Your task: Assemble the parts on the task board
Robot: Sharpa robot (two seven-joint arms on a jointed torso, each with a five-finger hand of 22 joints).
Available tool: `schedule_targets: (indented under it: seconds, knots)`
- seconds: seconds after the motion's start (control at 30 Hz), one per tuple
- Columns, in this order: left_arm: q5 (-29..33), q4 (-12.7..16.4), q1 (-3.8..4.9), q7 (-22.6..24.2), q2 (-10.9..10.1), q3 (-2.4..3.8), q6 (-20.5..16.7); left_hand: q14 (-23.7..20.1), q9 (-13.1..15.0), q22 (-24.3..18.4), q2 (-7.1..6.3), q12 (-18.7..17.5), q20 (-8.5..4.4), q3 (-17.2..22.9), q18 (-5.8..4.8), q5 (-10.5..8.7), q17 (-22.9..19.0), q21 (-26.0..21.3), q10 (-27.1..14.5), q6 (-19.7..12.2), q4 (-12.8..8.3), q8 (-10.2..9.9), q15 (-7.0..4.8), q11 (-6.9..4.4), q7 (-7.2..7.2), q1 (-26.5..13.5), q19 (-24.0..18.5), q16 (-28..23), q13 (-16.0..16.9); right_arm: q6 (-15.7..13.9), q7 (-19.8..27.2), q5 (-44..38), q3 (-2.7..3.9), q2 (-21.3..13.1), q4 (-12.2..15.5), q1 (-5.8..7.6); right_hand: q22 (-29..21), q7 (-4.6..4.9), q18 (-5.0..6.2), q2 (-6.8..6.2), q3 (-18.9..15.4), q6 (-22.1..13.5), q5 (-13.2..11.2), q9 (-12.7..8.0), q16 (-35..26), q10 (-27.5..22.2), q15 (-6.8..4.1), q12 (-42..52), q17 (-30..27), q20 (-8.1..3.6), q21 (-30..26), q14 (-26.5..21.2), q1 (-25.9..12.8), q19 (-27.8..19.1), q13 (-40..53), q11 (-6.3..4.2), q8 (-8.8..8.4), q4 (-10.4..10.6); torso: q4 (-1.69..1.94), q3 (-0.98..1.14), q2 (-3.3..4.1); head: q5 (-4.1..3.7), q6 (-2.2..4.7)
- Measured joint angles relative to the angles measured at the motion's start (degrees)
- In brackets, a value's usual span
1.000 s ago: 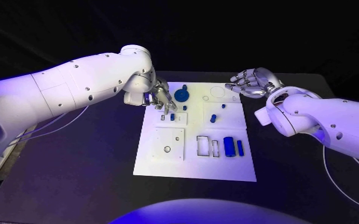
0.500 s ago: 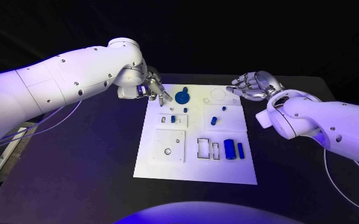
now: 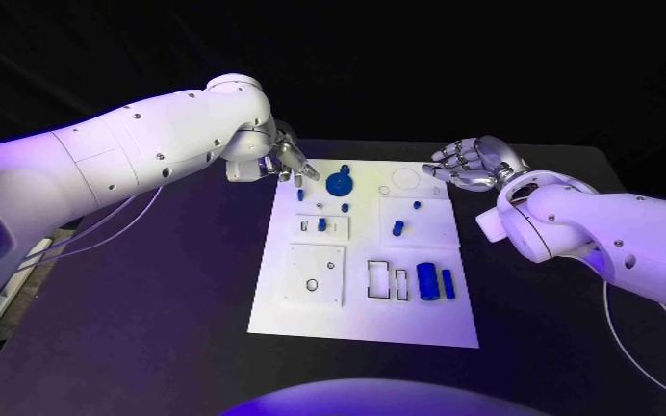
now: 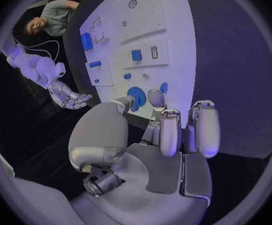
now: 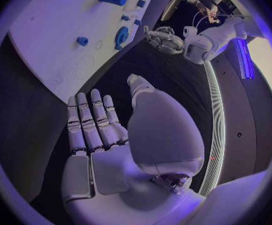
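Task board, a white plate, is seen lying flat in the middle of the black table, with its long sides running from near to far. Small blue parts are spread over it. A round blue disc with a small upright peg is placed near the far left corner, and two small blue pieces are found just nearer, beside a small rectangular slot. A short blue peg is seen near the board's middle, with a smaller blue piece just beyond it. Two blue blocks are set side by side near the right edge, next to two empty rectangular outlines. A square plate with a small hole is seen on the near left part.

The left hand is held at the far left corner of the board, just left of the disc. In the left wrist view its fingers are seen curled in towards the thumb with nothing gripped, above the board's edge and apart from the disc.

The right hand is held at the far right corner of the board. In the right wrist view its fingers are seen extended and slightly apart, and nothing is held.
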Motion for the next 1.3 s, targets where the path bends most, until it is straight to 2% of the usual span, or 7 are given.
schedule_targets:
  seconds: [0.1, 0.23, 0.47, 0.97, 1.1, 1.3]
  knots:
    - [-0.6, -1.9, -0.43, 0.1, 0.9, -0.34, 0.0, 0.0, -0.3, 0.0, -0.12, 0.2, 0.0, -0.2, 0.0, 0.96, 0.0, 0.0, -0.1, 1.0, 0.2, 0.6, 0.0, -0.14, -0.07, 0.9, 0.0, 0.0, 0.1, 0.0, 0.0, 0.0, 0.0, 0.0, 0.1, 0.0, 0.0, 0.0, 0.01, 0.0, 0.0, 0.0, 0.0, 0.0, 0.0, 0.0, 0.0, 0.0, 0.0, 0.0, 0.0, 0.0, 0.0, 0.0, 0.0, 0.0, 0.0, 0.0, -0.03, 0.0, 0.04, 0.06, 0.07]
    - [-1.3, -3.5, -0.86, 0.2, 1.7, -0.59, 0.1, 0.0, -0.2, 0.0, 0.03, 0.3, 0.0, -0.6, 0.0, 0.99, 0.0, 0.0, -0.2, 2.8, 0.1, 2.2, 0.0, -0.23, -0.52, 1.8, 0.0, 0.0, 0.3, 0.0, 0.0, 0.0, 0.0, 0.0, 0.2, 0.0, 0.0, 0.0, 0.01, 0.0, 0.0, 0.0, 0.0, 0.0, 0.0, 0.0, 0.0, 0.0, 0.0, 0.0, 0.0, 0.0, 0.0, 0.0, 0.0, 0.0, 0.0, 0.0, -0.1, -0.02, 0.07, 0.14, 0.09]
    - [-2.5, -5.6, -1.05, 0.5, 2.3, -0.7, 0.2, 0.0, -0.1, 0.0, -0.27, 0.5, 0.0, -0.6, 0.0, 0.99, 0.0, 0.0, -0.2, 3.0, 0.1, 2.7, 0.0, -0.23, -0.52, 2.1, 0.0, 0.0, 0.4, 0.0, 0.0, 0.0, 0.0, -0.1, 0.3, 0.0, 0.0, 0.0, 0.0, 0.0, 0.0, 0.0, 0.0, 0.0, 0.0, 0.0, 0.0, 0.0, -0.1, 0.0, 0.0, 0.0, 0.0, 0.0, 0.0, 0.0, 0.19, 0.0, -0.13, -0.01, 0.09, 0.19, -0.03]
    - [-3.9, -7.1, -1.17, 1.2, 2.9, -0.91, 0.4, 0.0, 0.0, 0.0, -0.71, 0.8, -0.01, -0.7, 0.0, 0.96, 0.0, 0.0, 0.0, 3.2, -0.1, 3.4, -0.01, -0.45, -0.74, 2.5, 0.0, 0.0, 0.6, 0.0, 0.0, 0.0, 0.0, -0.1, 0.3, 0.0, -0.1, 0.0, 0.01, 0.0, 0.0, 0.0, 0.0, -0.1, 0.0, 0.0, 0.0, 0.0, -0.1, 0.0, 0.0, 0.0, 0.0, 0.0, 0.0, 0.0, 0.25, 0.0, -0.03, -0.07, -0.04, -0.04, -0.24]
    - [-3.9, -7.6, -1.52, 1.4, 3.3, -1.08, 0.8, 0.0, 0.1, 0.0, -0.36, 0.8, -0.01, -1.3, 0.0, -2.03, 0.0, 0.0, -0.2, 3.4, 0.2, 4.2, -0.01, -0.66, -0.93, 3.5, 0.0, 0.0, 0.7, 0.0, 0.0, 0.0, 0.0, -0.1, 0.3, 0.0, -0.1, 0.0, 0.01, 0.0, 0.0, 0.0, 0.0, -0.1, 0.0, 0.0, 0.0, 0.0, -0.1, 0.0, 0.0, 0.0, 0.0, 0.0, 0.0, 0.0, 0.24, 0.0, -0.03, -0.09, -0.04, 0.01, -0.26]
    - [-3.9, -8.1, -1.94, 1.6, 4.0, -1.22, 1.3, 0.0, 0.1, 0.0, -0.37, 0.8, -0.01, -1.4, 0.0, -2.17, 0.0, 0.0, -0.2, 3.4, 0.3, 4.5, -0.01, -0.66, -0.93, 3.5, 0.0, 0.0, 0.7, 0.0, 0.0, 0.0, 0.0, 0.0, 0.3, 0.0, -0.1, 0.0, 0.01, 0.23, 0.0, 0.0, 0.0, -0.1, 0.0, 0.0, 0.0, 0.0, -0.2, 0.0, 0.0, 0.0, -0.2, 0.0, 0.0, 0.0, 0.24, 0.0, -0.04, -0.1, 0.01, 0.02, -0.27]
